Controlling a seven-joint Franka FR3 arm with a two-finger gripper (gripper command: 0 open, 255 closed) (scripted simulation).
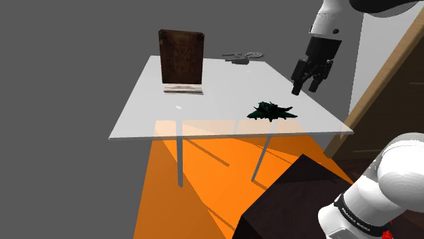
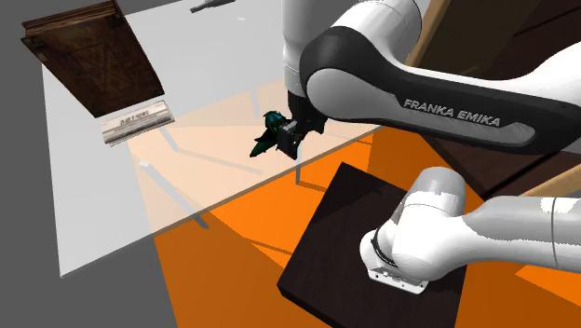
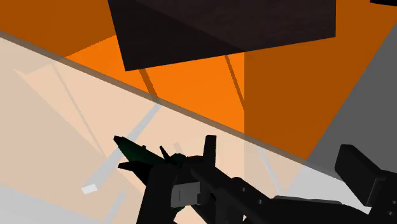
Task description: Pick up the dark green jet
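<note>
not grabbed yet. dark green jet (image 1: 272, 111) sits on the glass table (image 1: 156, 102), nr the edge facing the stand (image 1: 285, 197). gripper (image 1: 306, 89) hangs above it, off toward shoulder view's right, fingers wide apart, empty. left to do: line up, drop, close, lift.

Dark green jet (image 1: 272, 111); orange floor (image 1: 170, 207)

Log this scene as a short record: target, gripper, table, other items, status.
target: jet, dark green, lying on the table near the edge towards the stand
gripper: gripper in the air beside the jet, fingers apart, not touching it
table: table, pale, thin legs, over an orange floor
others: brown book standing on end; grey object at the far edge
status: jet not yet picked up
</note>
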